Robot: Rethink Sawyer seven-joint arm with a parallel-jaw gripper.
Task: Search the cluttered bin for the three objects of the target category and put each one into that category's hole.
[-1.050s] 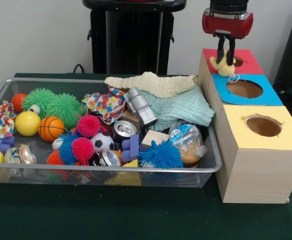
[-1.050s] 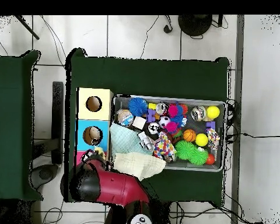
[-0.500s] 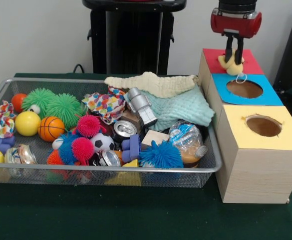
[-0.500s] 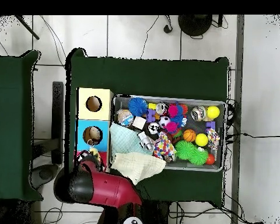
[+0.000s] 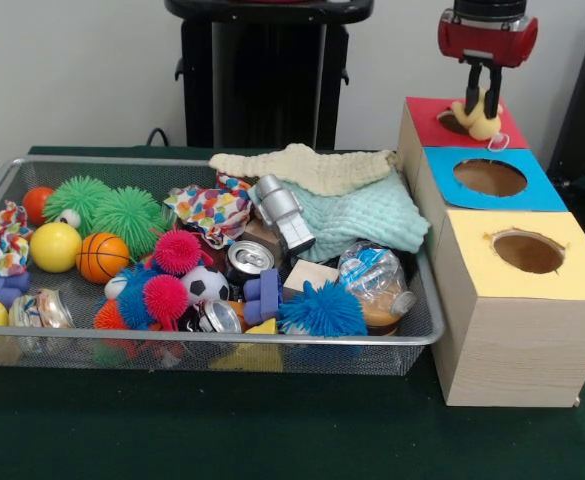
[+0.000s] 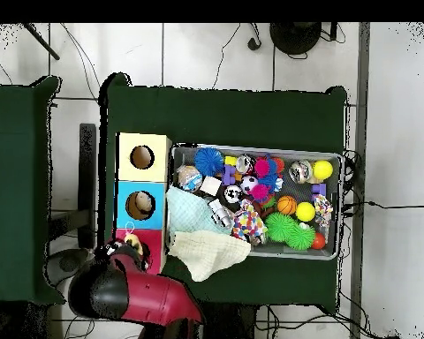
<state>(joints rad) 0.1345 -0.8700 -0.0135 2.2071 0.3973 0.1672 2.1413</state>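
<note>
Above the red hole (image 5: 454, 122), the claw (image 5: 482, 103) grips an unlabelled yellow toy (image 5: 479, 119).

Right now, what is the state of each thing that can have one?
hand: shut on the yellow plush toy, above the red hole
yellow plush toy: held, hanging
red hole: partly hidden
blue hole: open
yellow hole: open
soda can: upright, opened
plastic bottle: lying, crumpled
</note>
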